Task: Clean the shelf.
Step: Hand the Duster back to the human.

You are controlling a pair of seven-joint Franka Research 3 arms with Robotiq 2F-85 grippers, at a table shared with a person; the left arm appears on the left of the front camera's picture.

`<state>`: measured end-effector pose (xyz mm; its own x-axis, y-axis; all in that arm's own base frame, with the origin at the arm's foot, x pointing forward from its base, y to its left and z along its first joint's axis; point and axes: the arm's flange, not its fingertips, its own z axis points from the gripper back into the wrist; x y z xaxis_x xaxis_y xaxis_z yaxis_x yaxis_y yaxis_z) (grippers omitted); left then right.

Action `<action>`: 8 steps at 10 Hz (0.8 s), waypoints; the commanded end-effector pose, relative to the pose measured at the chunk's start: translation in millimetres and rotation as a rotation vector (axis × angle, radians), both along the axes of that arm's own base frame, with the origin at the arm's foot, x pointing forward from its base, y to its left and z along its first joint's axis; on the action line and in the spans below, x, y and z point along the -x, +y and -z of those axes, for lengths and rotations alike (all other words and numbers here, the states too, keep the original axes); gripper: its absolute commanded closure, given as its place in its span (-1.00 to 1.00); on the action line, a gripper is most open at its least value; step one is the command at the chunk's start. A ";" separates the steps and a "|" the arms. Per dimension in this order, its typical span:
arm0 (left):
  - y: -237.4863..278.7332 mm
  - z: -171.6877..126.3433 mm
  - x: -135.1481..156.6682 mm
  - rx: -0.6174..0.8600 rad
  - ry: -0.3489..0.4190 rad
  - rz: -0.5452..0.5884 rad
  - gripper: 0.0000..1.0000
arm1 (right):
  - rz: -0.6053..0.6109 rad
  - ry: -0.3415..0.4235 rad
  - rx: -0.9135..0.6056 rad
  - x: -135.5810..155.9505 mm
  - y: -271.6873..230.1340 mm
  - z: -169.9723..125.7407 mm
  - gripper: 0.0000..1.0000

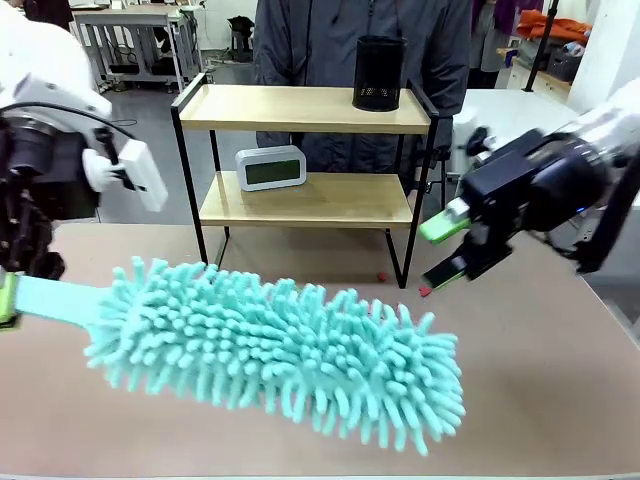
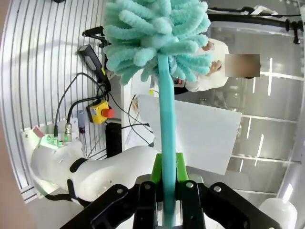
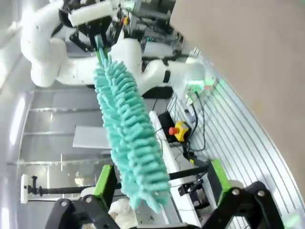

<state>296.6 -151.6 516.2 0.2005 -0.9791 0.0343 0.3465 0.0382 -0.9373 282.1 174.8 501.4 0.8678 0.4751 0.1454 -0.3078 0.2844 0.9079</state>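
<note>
- Duster: turquoise, shaggy head, smooth handle.
- Shelf: pale wood boards, black frame.
- Clock: white, grey-green face.
- Pen cup: black mesh.
- Worktop: dull pinkish brown.

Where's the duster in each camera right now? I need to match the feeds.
Front: the duster lies across the lower middle, its handle running left to the left gripper.
Left wrist: its handle rises up the centre from the clamped pads; the fluffy head fills the top.
Right wrist: a diagonal teal band from upper left to bottom centre.
Shared landmark: the teal handle.
</note>
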 end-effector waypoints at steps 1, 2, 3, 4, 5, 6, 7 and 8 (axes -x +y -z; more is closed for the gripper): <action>2.0 -10.2 -14.7 0.021 -0.005 -0.004 0.76 | -0.066 0.028 -0.013 11.2 22.1 1.0 -1.00; -3.0 -8.5 -17.1 0.034 0.005 0.006 0.76 | -0.079 0.017 -0.004 27.8 34.4 6.8 -1.00; -4.7 -7.4 -20.4 0.041 0.018 0.000 0.76 | -0.110 0.022 -0.013 38.9 37.9 9.4 -1.00; -5.1 -6.2 -23.1 0.051 0.018 -0.029 0.76 | -0.132 0.013 -0.019 47.3 39.7 10.5 -1.00; -4.9 -6.3 -26.6 0.075 0.022 -0.069 0.76 | -0.169 0.008 -0.014 52.9 40.6 10.5 -1.00; -1.8 -5.2 -27.1 0.084 0.036 -0.075 0.76 | -0.171 -0.010 -0.024 55.4 40.1 9.4 -1.00; 0.6 -5.4 -29.5 0.102 0.055 -0.087 0.76 | -0.185 -0.024 -0.034 57.5 41.6 9.8 -1.00; 1.5 -5.4 -28.9 0.104 0.054 -0.088 0.76 | -0.178 -0.021 -0.043 56.5 42.0 11.3 -1.00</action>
